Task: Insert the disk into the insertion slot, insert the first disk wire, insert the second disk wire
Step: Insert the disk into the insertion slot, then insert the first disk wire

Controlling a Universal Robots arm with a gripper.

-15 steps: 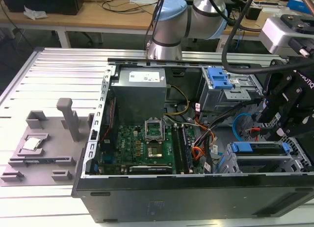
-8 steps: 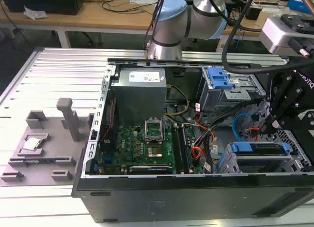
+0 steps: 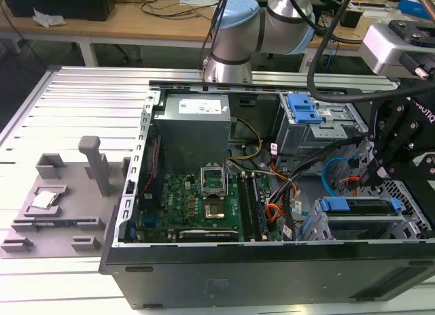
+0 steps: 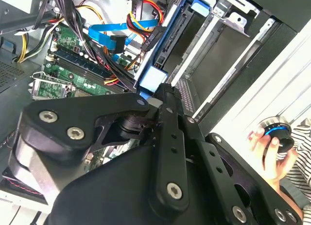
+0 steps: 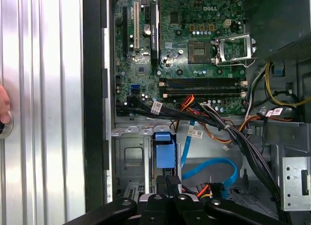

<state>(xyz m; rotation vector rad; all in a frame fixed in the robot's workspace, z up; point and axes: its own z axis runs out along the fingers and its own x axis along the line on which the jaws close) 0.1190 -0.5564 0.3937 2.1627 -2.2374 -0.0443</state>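
First wrist view: cable bundles (image 5: 194, 115) crossed the computer case (image 5: 92, 89) beside the disk (image 5: 163, 149); the end effector (image 5: 168, 180), closed narrow and holding nothing, sat at its blue handle.

My disk (image 3: 357, 206), a silver drive in a bright blue carrier, stands upright inside the low grey perforated slot (image 3: 413, 209) at the exterior view's right; it looks pushed fully home.

Ribbed metal table (image 3: 75, 104), perhaps wooden bench (image 3: 136, 19)
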